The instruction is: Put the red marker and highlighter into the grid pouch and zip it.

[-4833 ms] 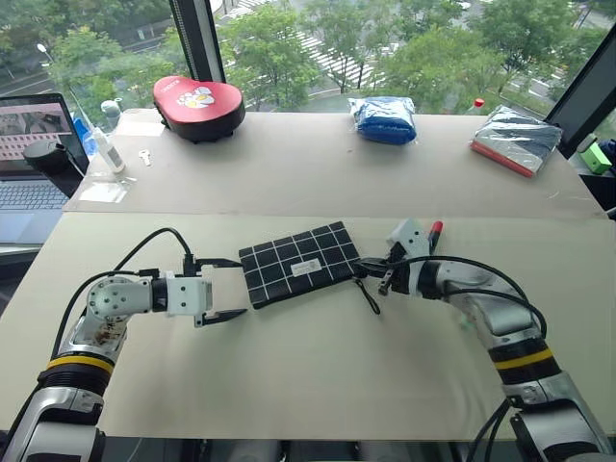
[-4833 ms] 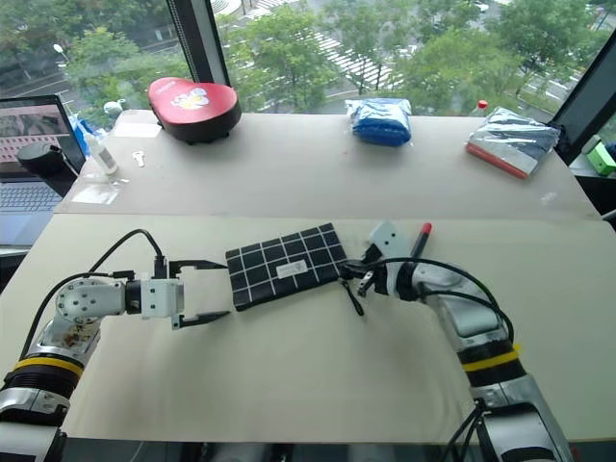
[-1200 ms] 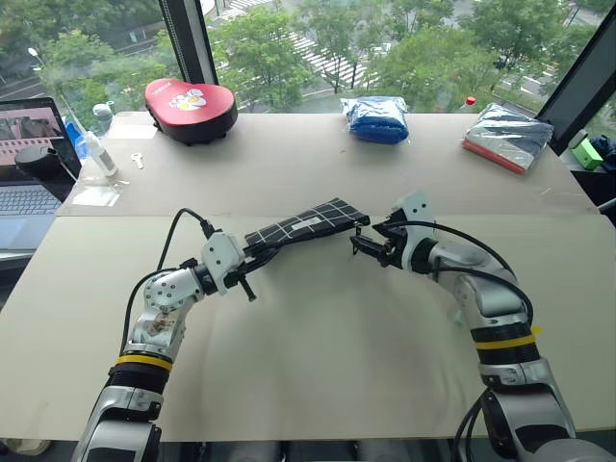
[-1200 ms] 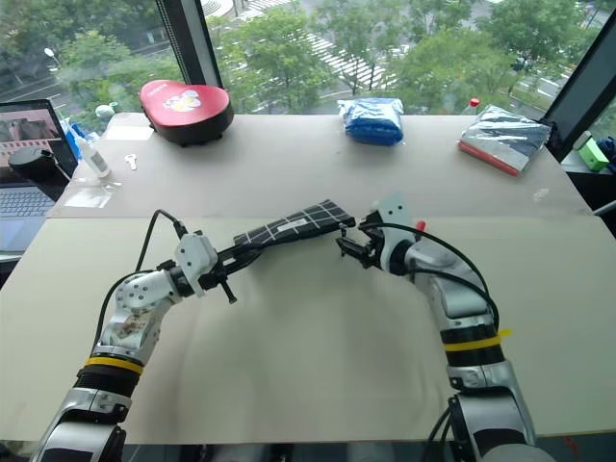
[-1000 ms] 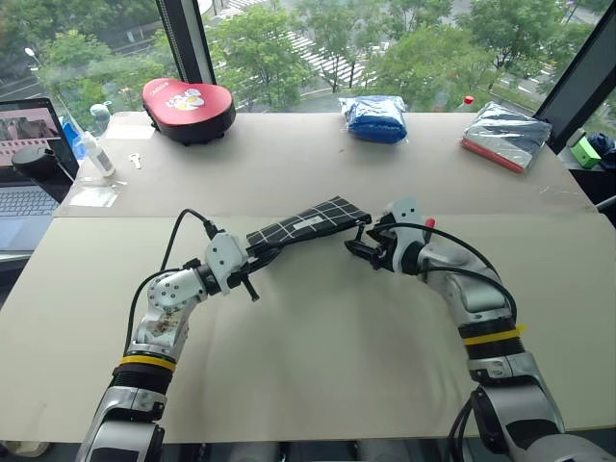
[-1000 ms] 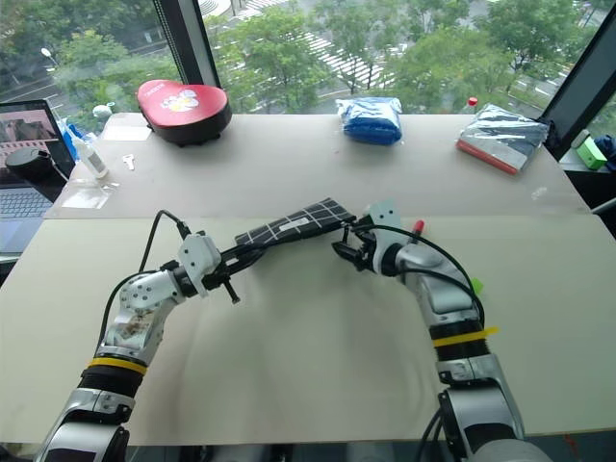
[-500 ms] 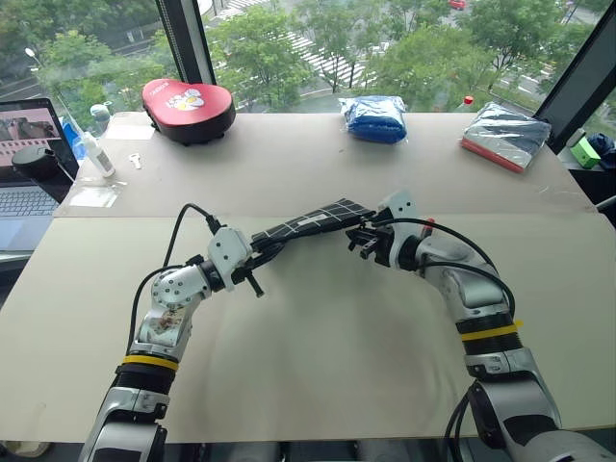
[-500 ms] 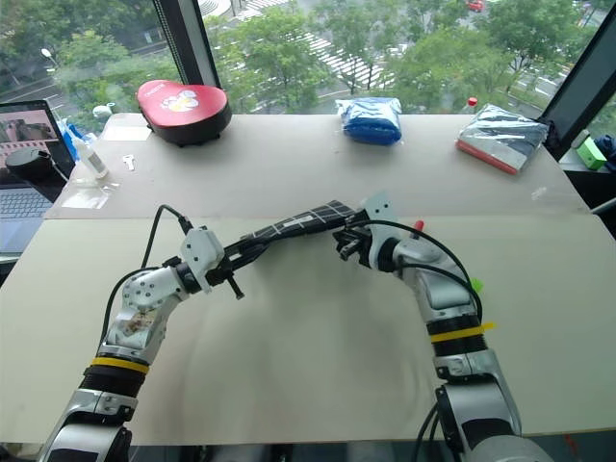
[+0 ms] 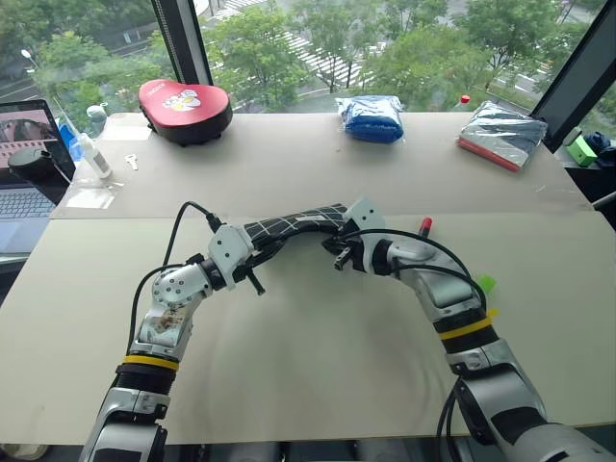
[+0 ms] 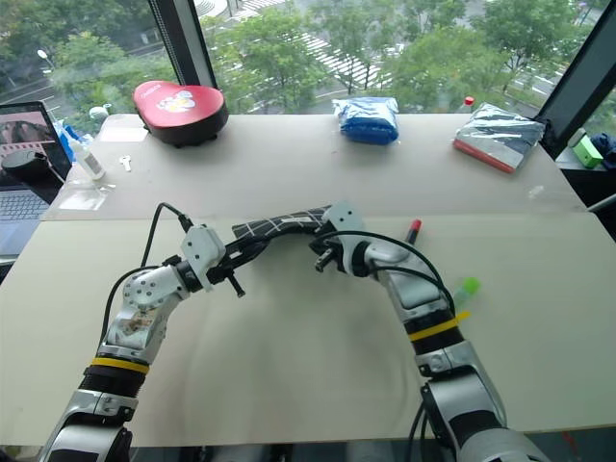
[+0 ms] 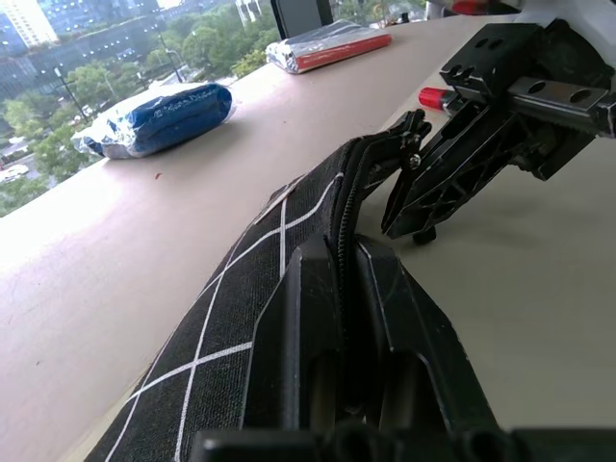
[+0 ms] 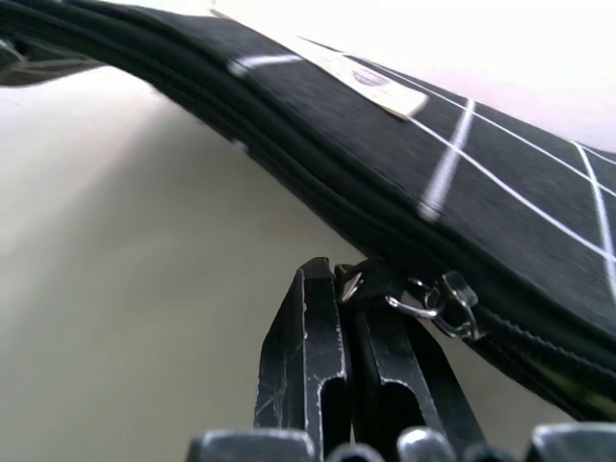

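The grid pouch (image 9: 294, 224), black with thin white lines, hangs bowed above the table between both grippers. My left gripper (image 9: 252, 258) is shut on its left end, with the zipper edge running between the fingers (image 11: 318, 318). My right gripper (image 9: 339, 252) is shut on the zipper pull (image 12: 423, 294) under the pouch's right part. The red marker (image 9: 424, 226) lies on the table just right of the right wrist. The light-green highlighter (image 9: 484, 283) lies further right, beside the right forearm.
Along the far table edge sit a red padded case (image 9: 185, 99), a blue cloth bundle (image 9: 373, 118) and a silver packet with a red edge (image 9: 508, 138). A laptop (image 9: 24, 173) and a small bottle (image 9: 89, 154) stand at the left.
My right gripper shut at the pouch's right end and moved left toward the left gripper. The pouch, straight before, now bows upward. The left gripper shut on the pouch's left end and rose.
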